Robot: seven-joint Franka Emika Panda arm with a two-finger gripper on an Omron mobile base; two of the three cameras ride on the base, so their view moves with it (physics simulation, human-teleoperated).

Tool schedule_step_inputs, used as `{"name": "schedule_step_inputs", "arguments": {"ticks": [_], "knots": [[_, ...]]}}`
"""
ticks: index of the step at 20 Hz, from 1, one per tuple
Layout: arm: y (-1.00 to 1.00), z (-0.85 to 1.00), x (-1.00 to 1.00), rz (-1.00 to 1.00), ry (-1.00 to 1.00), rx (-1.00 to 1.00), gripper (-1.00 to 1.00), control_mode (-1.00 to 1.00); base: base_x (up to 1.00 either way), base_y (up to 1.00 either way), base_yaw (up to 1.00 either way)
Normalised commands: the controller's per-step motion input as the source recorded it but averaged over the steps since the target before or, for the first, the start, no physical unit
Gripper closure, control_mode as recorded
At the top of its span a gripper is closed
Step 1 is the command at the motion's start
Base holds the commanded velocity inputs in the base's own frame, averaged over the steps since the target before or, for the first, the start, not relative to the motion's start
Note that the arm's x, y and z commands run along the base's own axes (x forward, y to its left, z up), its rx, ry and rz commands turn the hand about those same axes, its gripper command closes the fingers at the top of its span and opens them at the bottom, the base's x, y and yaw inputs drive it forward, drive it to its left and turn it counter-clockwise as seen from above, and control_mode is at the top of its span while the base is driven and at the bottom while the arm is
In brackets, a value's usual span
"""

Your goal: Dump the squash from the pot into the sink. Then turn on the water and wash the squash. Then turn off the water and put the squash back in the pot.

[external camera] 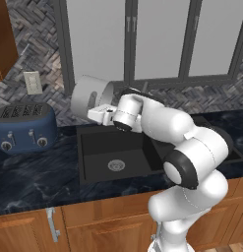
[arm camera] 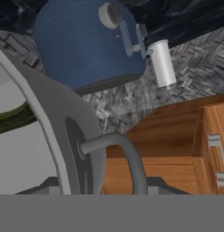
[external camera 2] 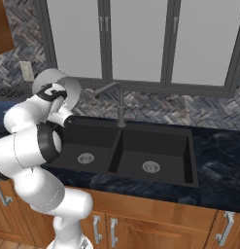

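The light-grey pot (external camera: 89, 96) hangs tipped on its side above the left basin of the black sink (external camera: 98, 147), clear of the counter. My gripper (external camera: 99, 114) is shut on the pot at its side handle (arm camera: 128, 156), just under the tilted body. In the right base view the pot (external camera 2: 59, 83) shows behind my forearm, over the sink (external camera 2: 114, 151). In the hand view the green squash (arm camera: 11, 117) lies inside the pot against its pale inner wall. The dark faucet (external camera 2: 120, 104) stands behind the divider between the basins, with no water running.
A blue toaster (external camera: 25, 128) sits on the dark counter left of the sink, close to the pot, with a wall outlet (external camera: 33, 82) above it. Windows run behind the sink. Wooden cabinet fronts (external camera: 93, 226) lie below the counter edge.
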Motion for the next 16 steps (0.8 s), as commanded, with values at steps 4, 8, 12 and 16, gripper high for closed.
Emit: {"name": "schedule_step_inputs", "arguments": {"ticks": [4, 8, 12, 16], "knots": [[-0.09, 0.00, 0.18, 0.00, 0.00, 0.10, 1.00, -1.00, 0.00, 0.00, 0.00], [-0.06, 0.00, 0.09, 0.00, 0.00, 0.10, 1.00, -1.00, 0.00, 0.00, 0.00], [-0.06, 0.00, 0.00, 0.00, 0.00, 0.10, 1.00, -1.00, 0.00, 0.00, 0.00], [-0.05, 0.00, 0.00, 0.00, 0.00, 0.10, 1.00, -1.00, 0.00, 0.00, 0.00]]}}
